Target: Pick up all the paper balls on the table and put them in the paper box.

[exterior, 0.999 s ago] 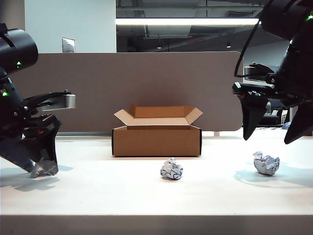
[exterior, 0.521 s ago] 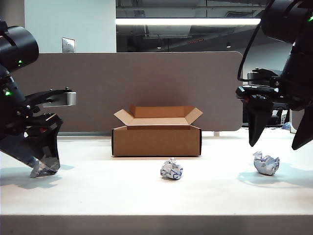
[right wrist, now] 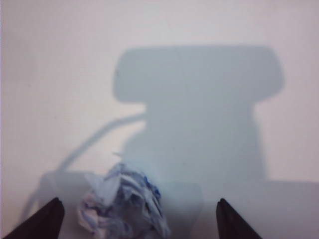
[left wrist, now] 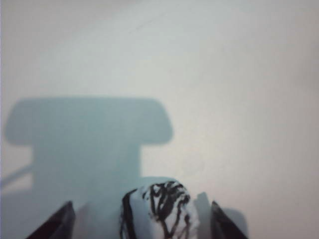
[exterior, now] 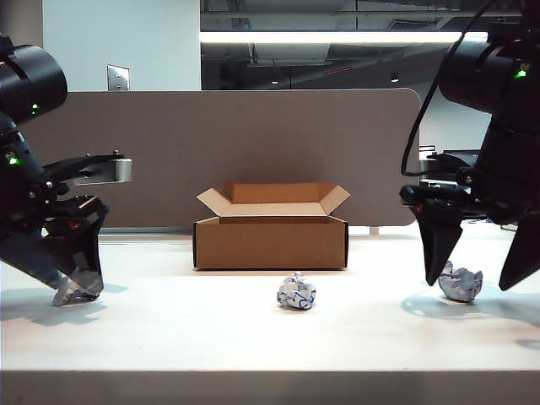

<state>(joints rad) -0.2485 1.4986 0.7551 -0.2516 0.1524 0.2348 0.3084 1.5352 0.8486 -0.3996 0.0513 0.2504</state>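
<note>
- Here, left gripper [left wrist: 142,224] spread low over the white bench [exterior: 169,329], crumpled printed paper ball [left wrist: 159,211] between its fingers.
- Right gripper [right wrist: 137,219] spread, straddling another paper ball [right wrist: 122,206].
- Third ball [exterior: 295,292] lies before the brown cardboard paper box [exterior: 270,241].

Paper box [exterior: 270,242] sits mid-surface, flaps up and top open — clear entry from above, nothing over it. Grey partition [exterior: 228,143] closes off the back right behind the box. Bare surface [exterior: 169,321] runs between the box and each hand. Centre paper ball [exterior: 296,292] lies just in front of the box, open all round. Left hand [exterior: 72,283] straddles a ball [left wrist: 158,211] low at the surface; right hand [exterior: 478,274] stands spread around the right ball [exterior: 461,283] — fingers apart from the paper on both sides.
</note>
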